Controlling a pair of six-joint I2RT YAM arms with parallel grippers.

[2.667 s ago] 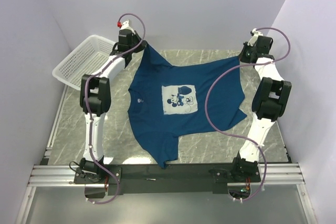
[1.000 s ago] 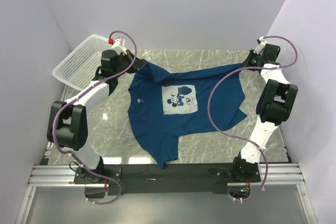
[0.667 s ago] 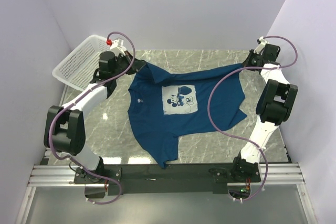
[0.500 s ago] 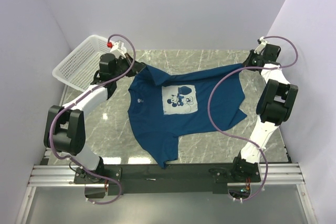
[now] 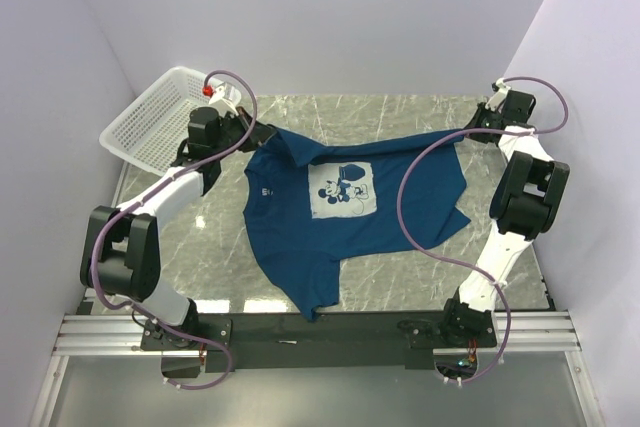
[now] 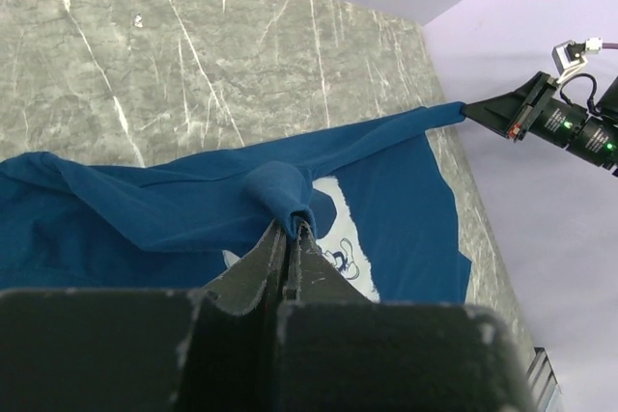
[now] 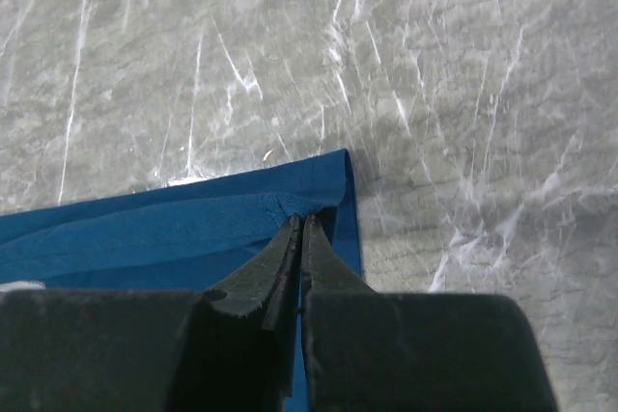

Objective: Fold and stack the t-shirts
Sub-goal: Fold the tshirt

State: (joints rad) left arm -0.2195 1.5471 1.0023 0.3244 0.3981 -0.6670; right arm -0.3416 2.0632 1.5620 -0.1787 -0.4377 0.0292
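One dark blue t-shirt (image 5: 350, 197) with a pale chest print of a cartoon mouse (image 5: 341, 190) lies spread on the marble table, its near end hanging over the front edge. My left gripper (image 5: 266, 131) is shut on the shirt's far left corner, seen as a bunched fold in the left wrist view (image 6: 280, 192). My right gripper (image 5: 472, 125) is shut on the far right corner, pinched in the right wrist view (image 7: 309, 202). The far edge is stretched between the two grippers, slightly lifted.
A white plastic mesh basket (image 5: 155, 119) stands at the far left corner of the table (image 5: 220, 237), behind the left arm. Walls close in on the left, back and right. The black rail (image 5: 320, 327) runs along the front.
The left arm has swung outward and risen, pulling its corner of the shirt toward the front. The right gripper has moved down and slightly toward the front. The shirt's far edge is now tauter.
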